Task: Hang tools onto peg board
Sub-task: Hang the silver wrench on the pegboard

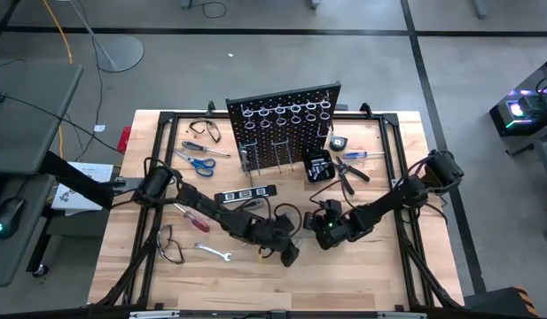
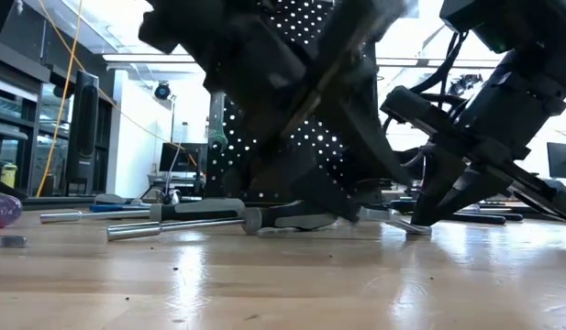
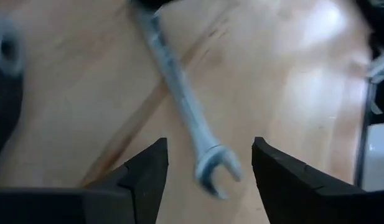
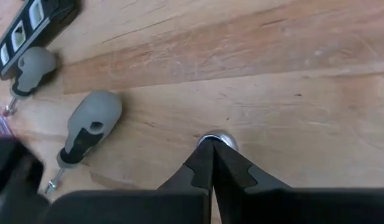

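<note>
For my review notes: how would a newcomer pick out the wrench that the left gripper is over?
Start at the black peg board standing at the table's far side, then come forward to the front middle, where the two grippers meet. The left gripper stands open around a silver wrench with a forked open end. The other wrench lies alone farther left.

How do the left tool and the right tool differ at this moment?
The left tool is open, its fingers apart on either side of the wrench, at its forked end. The right tool is shut, fingers pressed together. The left tool's fingers show gaps to the wrench, while the right tool's tips meet a rounded silver piece. Both sit low over the wooden table, near its front middle.
</note>
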Robot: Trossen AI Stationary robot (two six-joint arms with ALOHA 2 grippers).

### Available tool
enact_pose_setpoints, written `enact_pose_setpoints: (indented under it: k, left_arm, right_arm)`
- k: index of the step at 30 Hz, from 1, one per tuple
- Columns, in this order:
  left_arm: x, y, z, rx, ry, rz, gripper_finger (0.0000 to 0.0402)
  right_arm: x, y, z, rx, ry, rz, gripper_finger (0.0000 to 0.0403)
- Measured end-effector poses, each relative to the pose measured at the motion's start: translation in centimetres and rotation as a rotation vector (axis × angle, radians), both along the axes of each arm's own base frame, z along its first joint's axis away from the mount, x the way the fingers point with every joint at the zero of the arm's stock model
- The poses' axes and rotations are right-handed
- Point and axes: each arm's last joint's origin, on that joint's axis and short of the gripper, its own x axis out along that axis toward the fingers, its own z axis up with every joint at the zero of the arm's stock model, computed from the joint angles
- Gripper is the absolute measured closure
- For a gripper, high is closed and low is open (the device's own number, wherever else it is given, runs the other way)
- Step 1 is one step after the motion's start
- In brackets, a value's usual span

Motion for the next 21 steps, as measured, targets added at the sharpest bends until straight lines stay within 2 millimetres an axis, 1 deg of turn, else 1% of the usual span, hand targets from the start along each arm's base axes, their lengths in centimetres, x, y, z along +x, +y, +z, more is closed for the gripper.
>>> enact_pose_setpoints:
  k: [2,4,8,12,15,17,18,19,21]
  left_arm:
    - [0.1,0.5,-0.7,-0.053,0.032,0.016,0.0184]
    - [0.7,0.9,-0.9,-0.131,0.016,0.021,0.0183]
    - [1.3,1.4,-1.9,-0.209,0.011,0.063,0.0182]
    - [1.9,2.0,-2.3,-0.288,0.0,0.112,0.0186]
    - [2.2,2.2,-2.2,-0.361,-0.002,0.071,0.02]
    - [2.1,2.2,-2.3,-0.366,0.011,0.069,0.0224]
    - [2.1,2.2,-2.3,-0.37,0.012,0.067,0.0243]
    - [2.1,2.2,-2.3,-0.377,0.011,0.061,0.0266]
    - [2.2,2.1,-2.2,-0.393,0.003,0.044,0.0327]
  right_arm:
    - [0.1,0.0,0.0,-0.006,-0.004,0.014,0.0403]
    - [0.1,0.0,0.0,-0.014,-0.007,0.02,0.0403]
    - [0.2,0.0,0.1,-0.02,-0.021,0.02,0.0403]
    - [0.3,0.0,0.1,-0.032,-0.025,0.038,0.0403]
    - [0.3,0.0,0.1,-0.03,-0.028,0.037,0.0403]
    - [0.3,0.1,0.2,-0.033,-0.037,0.032,0.0403]
    - [0.4,0.1,0.2,-0.034,-0.042,0.03,0.0403]
    - [0.4,0.1,0.2,-0.034,-0.047,0.029,0.0403]
    - [0.4,0.1,0.2,-0.042,-0.051,0.029,0.0403]
